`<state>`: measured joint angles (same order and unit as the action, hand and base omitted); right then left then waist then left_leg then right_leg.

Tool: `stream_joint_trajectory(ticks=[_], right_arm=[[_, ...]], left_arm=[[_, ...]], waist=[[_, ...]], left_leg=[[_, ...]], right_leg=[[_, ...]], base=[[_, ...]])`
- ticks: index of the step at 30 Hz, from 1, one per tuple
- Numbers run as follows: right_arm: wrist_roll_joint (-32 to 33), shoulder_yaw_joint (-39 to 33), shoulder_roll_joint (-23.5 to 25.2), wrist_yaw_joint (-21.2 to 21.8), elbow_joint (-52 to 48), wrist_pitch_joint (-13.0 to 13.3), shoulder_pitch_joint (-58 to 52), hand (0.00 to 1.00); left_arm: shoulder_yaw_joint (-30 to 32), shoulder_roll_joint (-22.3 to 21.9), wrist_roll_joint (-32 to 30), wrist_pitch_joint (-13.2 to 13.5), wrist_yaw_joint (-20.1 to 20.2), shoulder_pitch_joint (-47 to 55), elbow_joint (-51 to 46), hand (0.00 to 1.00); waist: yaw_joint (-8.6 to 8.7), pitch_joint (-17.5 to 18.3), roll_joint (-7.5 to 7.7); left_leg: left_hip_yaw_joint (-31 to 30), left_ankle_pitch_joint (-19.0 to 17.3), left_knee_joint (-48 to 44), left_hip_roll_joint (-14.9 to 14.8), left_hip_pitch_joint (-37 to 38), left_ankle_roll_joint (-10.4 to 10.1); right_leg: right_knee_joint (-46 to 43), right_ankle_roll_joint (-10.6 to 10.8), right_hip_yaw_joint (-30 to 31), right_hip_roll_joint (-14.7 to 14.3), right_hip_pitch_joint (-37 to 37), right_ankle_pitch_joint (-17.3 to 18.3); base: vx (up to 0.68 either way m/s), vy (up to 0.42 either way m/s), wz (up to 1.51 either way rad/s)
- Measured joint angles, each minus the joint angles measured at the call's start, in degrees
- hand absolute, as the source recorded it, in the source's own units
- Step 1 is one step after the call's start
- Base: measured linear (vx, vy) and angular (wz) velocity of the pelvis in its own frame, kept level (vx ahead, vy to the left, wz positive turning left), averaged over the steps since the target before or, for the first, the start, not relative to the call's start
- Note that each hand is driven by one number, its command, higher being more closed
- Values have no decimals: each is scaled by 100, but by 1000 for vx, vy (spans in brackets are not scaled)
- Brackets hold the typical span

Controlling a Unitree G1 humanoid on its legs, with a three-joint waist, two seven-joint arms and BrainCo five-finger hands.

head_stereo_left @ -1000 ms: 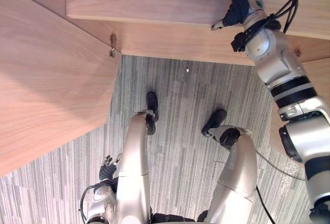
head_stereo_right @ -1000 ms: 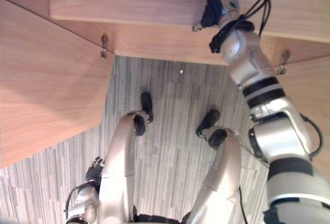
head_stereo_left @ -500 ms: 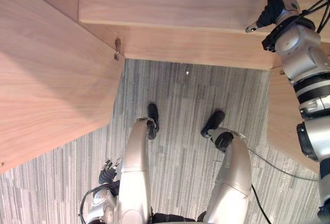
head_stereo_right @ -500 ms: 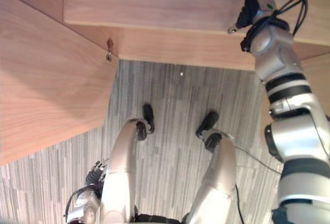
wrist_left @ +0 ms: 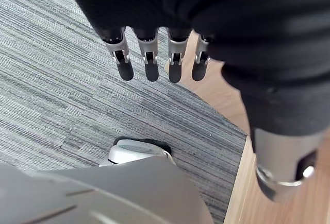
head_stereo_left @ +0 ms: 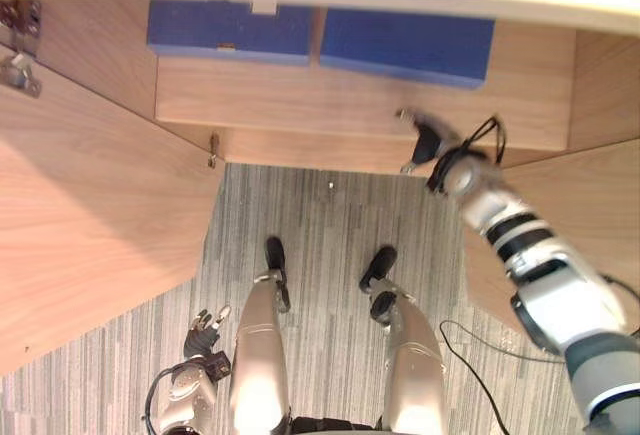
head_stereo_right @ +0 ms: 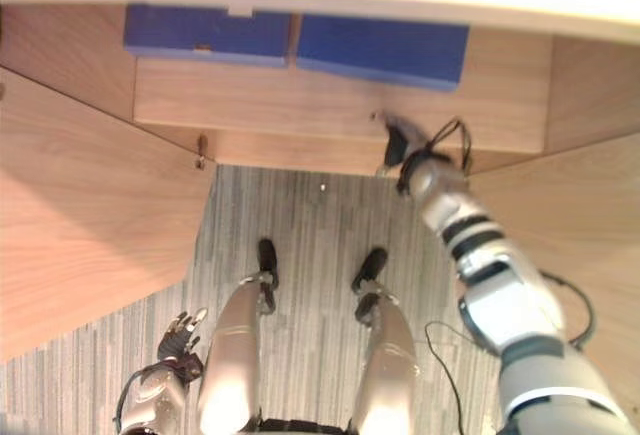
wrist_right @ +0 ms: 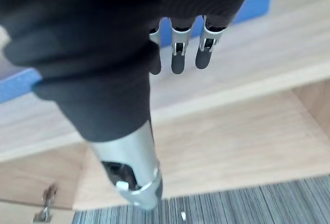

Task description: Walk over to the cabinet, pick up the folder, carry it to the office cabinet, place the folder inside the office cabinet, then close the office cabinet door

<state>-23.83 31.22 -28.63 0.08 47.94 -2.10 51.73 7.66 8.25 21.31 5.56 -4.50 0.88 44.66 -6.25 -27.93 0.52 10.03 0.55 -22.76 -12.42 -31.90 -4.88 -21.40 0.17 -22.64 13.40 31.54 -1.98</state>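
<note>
On the wooden shelf (head_stereo_left: pixel 350 105), two blue folders lie side by side at the back, the left folder (head_stereo_left: pixel 228 31) and the right folder (head_stereo_left: pixel 405 47). Above the shelf's front edge, the right hand (head_stereo_left: pixel 428 143) hangs slack and empty, apart from both. Low over the carpet (head_stereo_left: pixel 330 225), the left hand (head_stereo_left: pixel 203 327) is loose too.

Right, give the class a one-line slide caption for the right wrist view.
Right hand, fingers straight, above the wooden shelf, blue folder just beyond.
</note>
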Motion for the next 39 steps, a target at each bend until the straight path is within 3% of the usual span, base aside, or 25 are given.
stream_joint_trajectory(ticks=[8,15,17,21,23,25,30,33,35,36,37,39], right_arm=[[-237,-587,439,111,226,83,-1812,0],[-400,-1289,1432,102,436,95,-3759,0],[-189,-1712,1732,80,481,110,-4276,0],[774,-3445,2297,-166,866,117,-5167,0],[1566,-4488,2462,-532,1181,73,-5444,0],[1846,-4780,2518,-674,1263,21,-5693,0],[1880,-5017,2710,-800,1190,-52,-5985,0],[2044,-5016,2711,-806,882,-43,-5981,0],[2064,-5020,2709,-807,721,-3,-5978,0],[2089,-5043,2666,-806,660,0,-5975,0],[2171,-5068,2574,-805,657,-1,-5958,0],[2275,-5149,2537,-801,678,1,-5931,0]], left_arm=[[-110,167,-403,-111,67,84,543,0],[187,161,-735,-243,119,422,757,0],[396,94,-822,-289,120,519,835,0],[868,-84,-1046,-407,106,644,1010,0],[1046,-177,-1063,-415,74,607,1055,0],[1071,-260,-1072,-417,37,603,1051,0],[953,-447,-1397,-424,38,535,1045,0],[885,-487,-1500,-426,38,547,1046,0],[887,-559,-1497,-412,37,544,1059,0],[898,-653,-1496,-397,37,545,1112,0],[917,-747,-1492,-390,36,547,1119,0],[952,-812,-1519,-383,31,579,1145,0]], waist=[[47,137,163],[159,1057,441],[247,1305,463],[443,1795,448],[598,1922,415],[689,2006,387],[704,2078,269],[668,2097,136],[660,2116,49],[636,2103,-46],[579,2123,-207],[519,2183,-278]], left_leg=[[-27,300,1028,8,1370,-185],[-1,493,1900,18,2072,-284],[26,507,2112,24,2279,-286],[202,497,2365,27,2659,-313],[257,448,2394,27,2828,-355],[324,420,2460,20,3004,-374],[624,28,1972,-105,3210,-376],[746,-424,1080,-301,3175,-218],[420,-612,600,-300,3053,-127],[5,-923,450,-220,3033,-201],[-535,-1200,457,53,3050,-284],[-763,-1461,646,346,3249,-195]], right_leg=[[659,9,-122,-330,-1210,-9],[1516,121,-67,-636,-1860,-116],[1688,140,-48,-694,-2037,-129],[1940,165,136,-798,-2309,-150],[2045,137,179,-828,-2478,-189],[2126,138,236,-864,-2613,-189],[2184,136,544,-952,-2858,-179],[1954,132,906,-1025,-2890,-21],[1883,130,1146,-1028,-2884,-12],[1881,133,1360,-1030,-2847,-17],[1846,169,1598,-1068,-2786,-43],[1875,243,2026,-1124,-2732,-98]], base=[[83,-35,1],[82,-21,0],[110,-11,1],[142,11,-15],[119,23,-14],[99,17,-15],[46,15,-33],[-35,-8,-59],[-77,36,-67],[-95,171,-81],[-95,223,-91],[-58,213,-97]])
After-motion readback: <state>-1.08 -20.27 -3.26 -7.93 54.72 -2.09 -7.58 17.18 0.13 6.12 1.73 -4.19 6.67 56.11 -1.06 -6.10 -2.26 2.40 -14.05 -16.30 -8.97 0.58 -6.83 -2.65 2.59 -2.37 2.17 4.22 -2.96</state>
